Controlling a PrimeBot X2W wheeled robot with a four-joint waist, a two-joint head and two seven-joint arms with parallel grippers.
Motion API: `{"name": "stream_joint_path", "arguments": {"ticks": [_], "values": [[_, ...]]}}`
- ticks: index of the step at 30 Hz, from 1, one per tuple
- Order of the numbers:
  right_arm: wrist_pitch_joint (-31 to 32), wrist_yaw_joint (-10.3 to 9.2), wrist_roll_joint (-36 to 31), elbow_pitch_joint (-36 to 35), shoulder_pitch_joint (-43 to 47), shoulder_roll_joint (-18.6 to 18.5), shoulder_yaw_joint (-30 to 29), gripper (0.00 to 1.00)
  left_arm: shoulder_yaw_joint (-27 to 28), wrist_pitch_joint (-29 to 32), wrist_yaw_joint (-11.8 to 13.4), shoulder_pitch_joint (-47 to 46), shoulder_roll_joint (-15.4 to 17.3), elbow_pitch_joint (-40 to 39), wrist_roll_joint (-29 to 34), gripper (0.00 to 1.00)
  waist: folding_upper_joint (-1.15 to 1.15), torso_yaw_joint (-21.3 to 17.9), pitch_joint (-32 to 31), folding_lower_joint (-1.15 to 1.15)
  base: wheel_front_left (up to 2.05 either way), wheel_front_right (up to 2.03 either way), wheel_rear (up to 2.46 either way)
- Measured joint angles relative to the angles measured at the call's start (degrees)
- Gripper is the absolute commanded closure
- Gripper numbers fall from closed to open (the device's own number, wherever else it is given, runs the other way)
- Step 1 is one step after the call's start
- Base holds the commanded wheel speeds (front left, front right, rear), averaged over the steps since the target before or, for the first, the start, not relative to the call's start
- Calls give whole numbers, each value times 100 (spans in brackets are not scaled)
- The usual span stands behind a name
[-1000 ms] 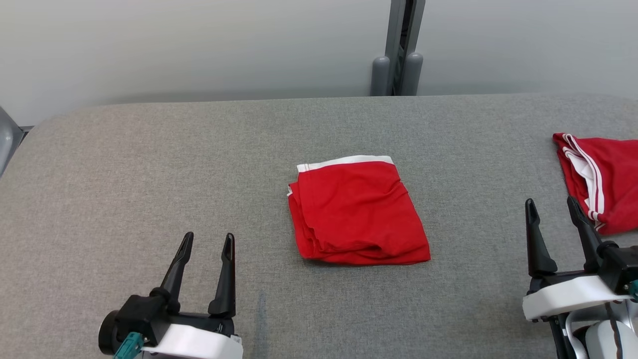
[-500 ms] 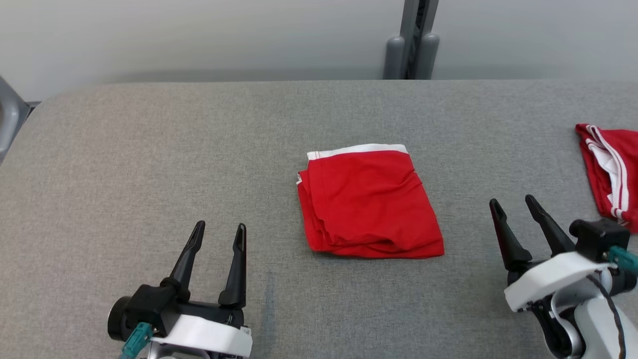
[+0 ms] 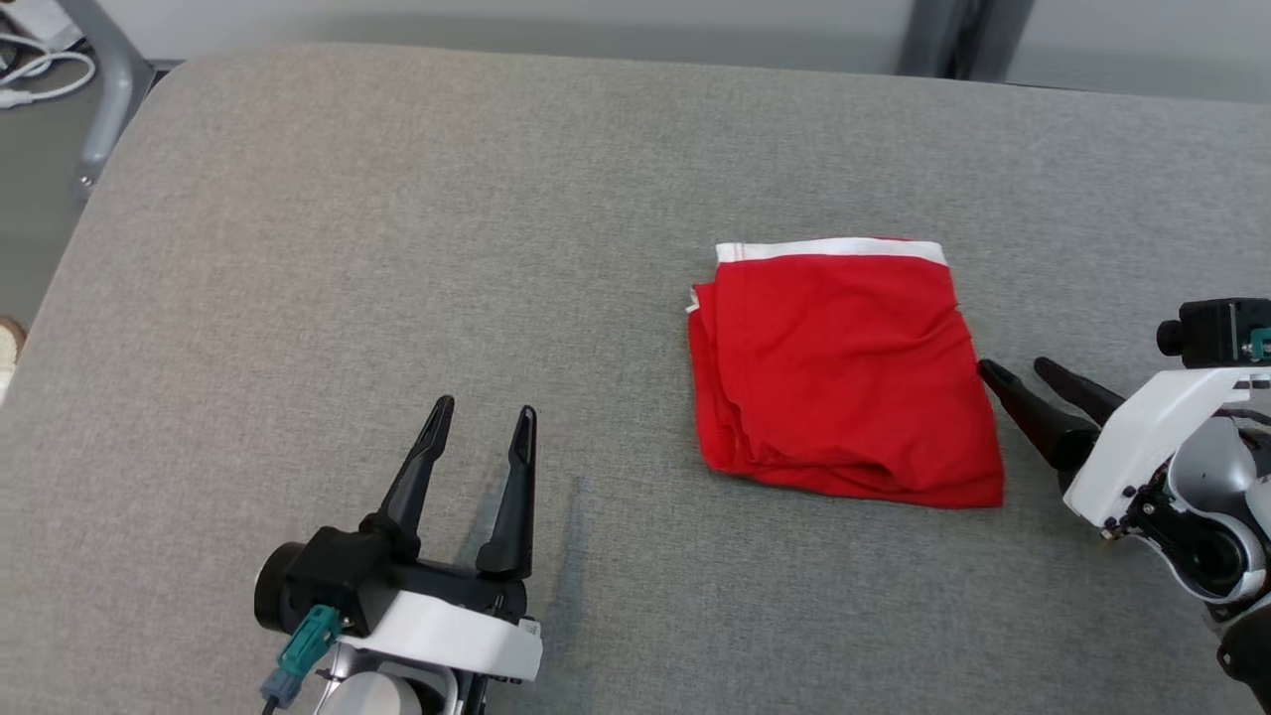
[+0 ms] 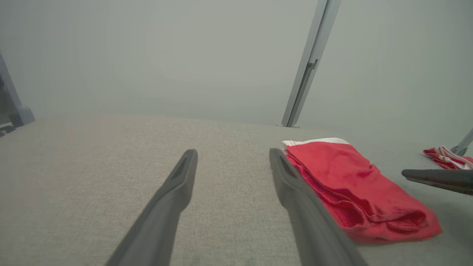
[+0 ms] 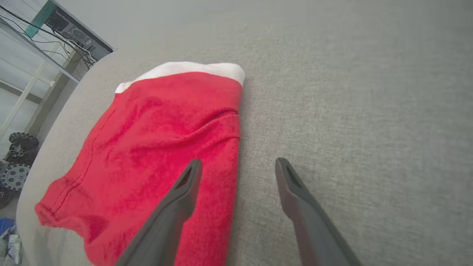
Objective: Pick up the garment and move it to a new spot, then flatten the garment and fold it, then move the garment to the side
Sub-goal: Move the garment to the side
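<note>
The garment [image 3: 842, 369] is red with a white band along its far edge and lies folded into a rough square on the grey table [image 3: 397, 218]. It also shows in the left wrist view as the garment [image 4: 354, 184] and in the right wrist view as the garment [image 5: 155, 147]. My right gripper [image 3: 1011, 367] is open, tips pointing left at the garment's right edge; in its own view the right gripper [image 5: 236, 166] straddles that edge, one finger over the cloth. My left gripper [image 3: 481, 409] stands open at the lower left, well clear of the cloth.
A second red and white cloth [image 4: 445, 157] lies far off to the right on the table. A grey post [image 4: 306, 74] rises behind the table. A metal leg [image 3: 104, 89] and cables stand past the table's left end.
The head camera has turned left and down, so the whole scene slid right. My right gripper has swung in toward the garment's right edge and tilted over. The left gripper holds its pose.
</note>
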Motion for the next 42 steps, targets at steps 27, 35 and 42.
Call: {"name": "stream_joint_path", "arguments": {"ticks": [27,35,42], "values": [[579,3,719,420,-807,-107,806,100,-305,0,157,-193,2,-85,-172,0,0,694,444,0,0,0,0],[102,3,143,207,-1044,-524,1564,100,-344,1,127,-293,-1,-116,-26,0,0,347,399,0,0,0,0],[-225,2,-208,-14,-1337,-1212,2181,100,-341,0,52,-387,-1,-121,93,0,0,-186,364,0,0,0,0]]}}
